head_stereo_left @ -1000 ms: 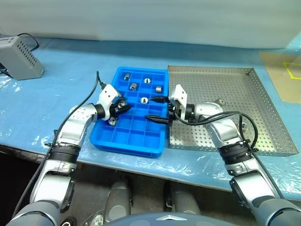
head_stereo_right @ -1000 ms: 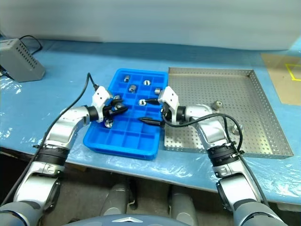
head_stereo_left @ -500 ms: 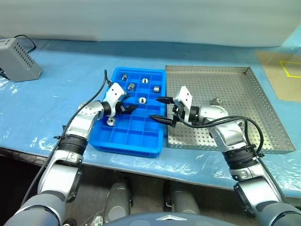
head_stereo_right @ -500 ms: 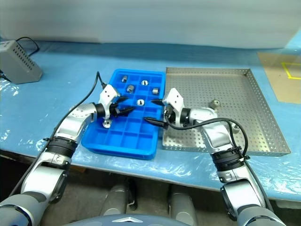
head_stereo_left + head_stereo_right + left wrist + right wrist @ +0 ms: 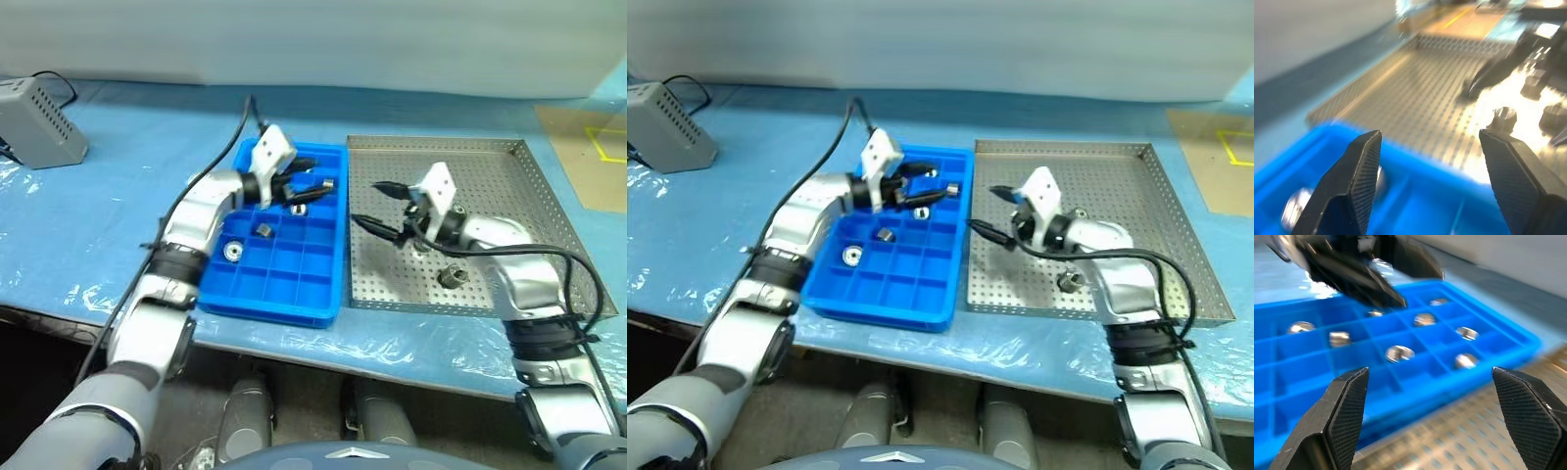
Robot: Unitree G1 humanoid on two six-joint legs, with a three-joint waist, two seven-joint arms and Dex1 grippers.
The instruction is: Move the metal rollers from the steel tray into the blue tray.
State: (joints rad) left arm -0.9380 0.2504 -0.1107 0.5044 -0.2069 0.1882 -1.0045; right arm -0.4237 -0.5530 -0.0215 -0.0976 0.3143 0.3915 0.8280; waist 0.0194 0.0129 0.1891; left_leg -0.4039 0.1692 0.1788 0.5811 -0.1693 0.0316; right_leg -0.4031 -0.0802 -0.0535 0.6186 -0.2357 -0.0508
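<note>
The blue tray [image 5: 266, 307] holds several metal rollers, among them one [image 5: 233, 252] near its left edge and one [image 5: 263, 230] beside it. My left gripper [image 5: 312, 179] hovers open above the tray's far end, pointing right, with nothing between its fingers [image 5: 1354, 188]. One roller [image 5: 451, 276] lies on the steel tray [image 5: 495, 181], close to the near rim. My right gripper [image 5: 367, 204] hangs wide open and empty over the steel tray's left part, pointing back toward the blue tray. In the right wrist view the rollers [image 5: 1399, 353] sit in separate compartments.
A grey box [image 5: 34, 117] with a cable stands at the table's far left. A brown sheet with yellow tape [image 5: 588, 147] lies at the far right. Blue plastic sheeting covers the table, and both trays sit near its front edge.
My left gripper opened, rose and swung right to the blue tray's far end. My right gripper moved right, from the blue tray's edge to above the steel tray, staying open.
</note>
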